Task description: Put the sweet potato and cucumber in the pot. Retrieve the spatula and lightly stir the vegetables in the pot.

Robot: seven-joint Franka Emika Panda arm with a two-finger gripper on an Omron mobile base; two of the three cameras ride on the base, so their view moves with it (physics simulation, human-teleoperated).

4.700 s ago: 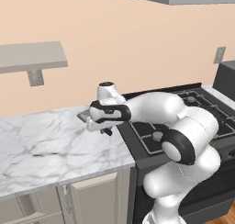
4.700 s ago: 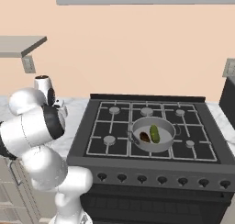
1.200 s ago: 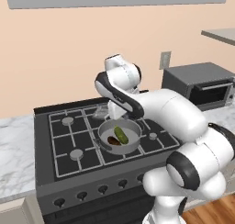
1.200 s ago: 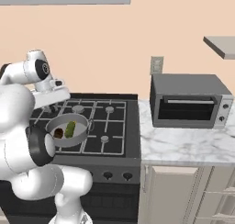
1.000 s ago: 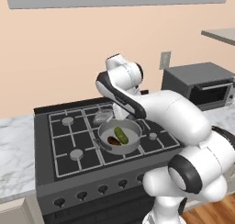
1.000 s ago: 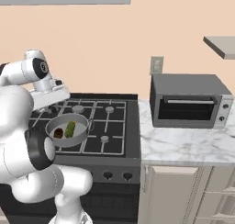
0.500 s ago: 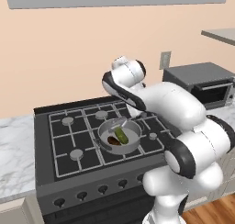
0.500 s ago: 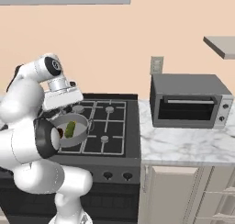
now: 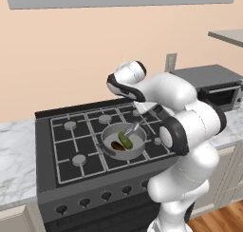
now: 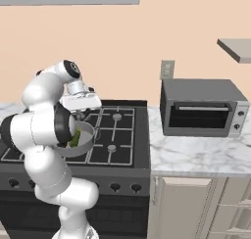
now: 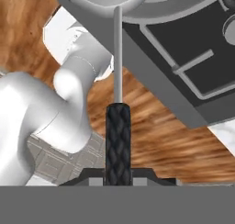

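The shallow round grey metal pot (image 9: 122, 141) sits on the stove's grate (image 9: 76, 145) and holds the short green cucumber (image 9: 125, 139) beside the dark brown-orange sweet potato (image 9: 116, 145). The slotted grey metal spatula (image 9: 132, 129) reaches down into the pot at the cucumber. Its long axis runs straight out from the gripper (image 11: 119, 172), black handle (image 11: 118, 142) nearest you, head farthest. The jaws are clamped on that handle. Your stirring stroke sweeps the head sideways across the pot floor.
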